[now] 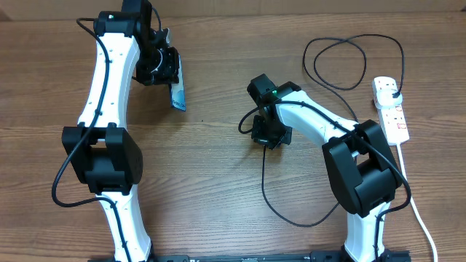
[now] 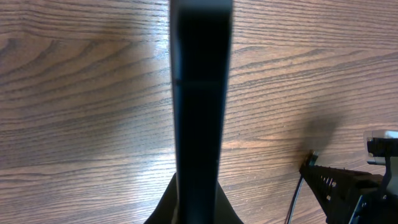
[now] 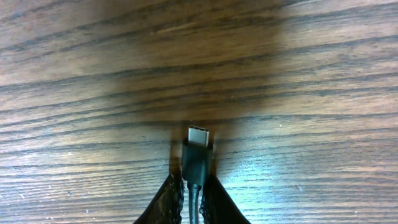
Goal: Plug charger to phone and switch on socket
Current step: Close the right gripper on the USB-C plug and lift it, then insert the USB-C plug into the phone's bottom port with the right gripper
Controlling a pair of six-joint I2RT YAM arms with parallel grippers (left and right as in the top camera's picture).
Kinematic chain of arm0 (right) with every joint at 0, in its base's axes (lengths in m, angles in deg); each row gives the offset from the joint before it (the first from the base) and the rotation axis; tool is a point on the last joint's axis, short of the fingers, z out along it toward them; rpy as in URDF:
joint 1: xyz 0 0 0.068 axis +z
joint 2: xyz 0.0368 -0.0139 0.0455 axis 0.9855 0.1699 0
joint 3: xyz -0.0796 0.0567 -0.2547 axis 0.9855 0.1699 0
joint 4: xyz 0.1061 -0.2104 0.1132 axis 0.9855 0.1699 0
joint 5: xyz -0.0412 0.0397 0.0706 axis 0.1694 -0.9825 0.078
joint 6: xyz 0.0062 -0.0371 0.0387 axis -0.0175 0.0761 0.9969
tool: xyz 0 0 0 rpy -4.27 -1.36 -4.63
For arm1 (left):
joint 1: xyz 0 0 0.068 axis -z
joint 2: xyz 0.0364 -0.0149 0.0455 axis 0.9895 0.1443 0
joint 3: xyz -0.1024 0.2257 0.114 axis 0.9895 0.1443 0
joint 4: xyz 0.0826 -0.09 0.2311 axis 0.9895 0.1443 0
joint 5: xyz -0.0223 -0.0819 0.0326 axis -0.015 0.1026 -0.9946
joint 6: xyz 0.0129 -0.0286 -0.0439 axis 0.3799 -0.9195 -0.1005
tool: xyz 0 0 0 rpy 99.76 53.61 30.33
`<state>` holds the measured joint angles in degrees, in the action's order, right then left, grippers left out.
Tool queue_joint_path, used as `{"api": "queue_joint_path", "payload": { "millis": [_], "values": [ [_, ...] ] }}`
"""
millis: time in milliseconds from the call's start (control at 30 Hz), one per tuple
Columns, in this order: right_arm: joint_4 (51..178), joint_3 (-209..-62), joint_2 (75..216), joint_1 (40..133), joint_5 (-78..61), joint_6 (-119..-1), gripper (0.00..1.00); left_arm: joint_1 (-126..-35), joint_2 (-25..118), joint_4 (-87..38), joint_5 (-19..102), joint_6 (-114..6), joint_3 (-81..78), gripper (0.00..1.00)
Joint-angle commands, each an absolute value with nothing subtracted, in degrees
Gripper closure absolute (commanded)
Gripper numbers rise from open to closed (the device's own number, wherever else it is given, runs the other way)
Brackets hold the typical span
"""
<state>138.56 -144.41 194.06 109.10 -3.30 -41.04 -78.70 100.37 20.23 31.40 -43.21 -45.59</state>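
My left gripper (image 1: pixel 169 73) is shut on the phone (image 1: pixel 178 94), holding it on edge above the table at the upper left. In the left wrist view the phone (image 2: pixel 199 93) is a dark vertical slab between the fingers. My right gripper (image 1: pixel 268 135) is closing on the charger's connector tip (image 3: pixel 198 138), a small metal USB-C end on the wood. The thin black charger cable (image 1: pixel 273 200) loops down and round to its black plug (image 1: pixel 393 92) in the white socket (image 1: pixel 392 109) at the far right.
The socket's thick white cord (image 1: pixel 419 211) runs down the right edge of the table. More black cable loops (image 1: pixel 349 58) lie at the upper right. The right gripper shows at the lower right of the left wrist view (image 2: pixel 348 186).
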Motion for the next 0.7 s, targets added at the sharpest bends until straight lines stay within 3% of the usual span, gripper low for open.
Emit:
{"api": "queue_joint_path", "payload": {
  "millis": [0,433,667],
  "values": [
    [138.3,-142.8,194.6,109.1,-3.8,-40.8,0.87,-78.3,98.5,20.1,31.7,-43.7,-46.7,0.96],
    [135.9,-142.9,194.6,108.6,-4.5,-44.5,0.96,-78.3,98.5,19.5,32.5,-43.5,-46.7,0.96],
    [137.4,-149.8,192.4,106.4,-19.9,-53.8,0.96,-78.4,98.5,14.1,58.5,-32.9,-46.7,0.96]
  ]
}}
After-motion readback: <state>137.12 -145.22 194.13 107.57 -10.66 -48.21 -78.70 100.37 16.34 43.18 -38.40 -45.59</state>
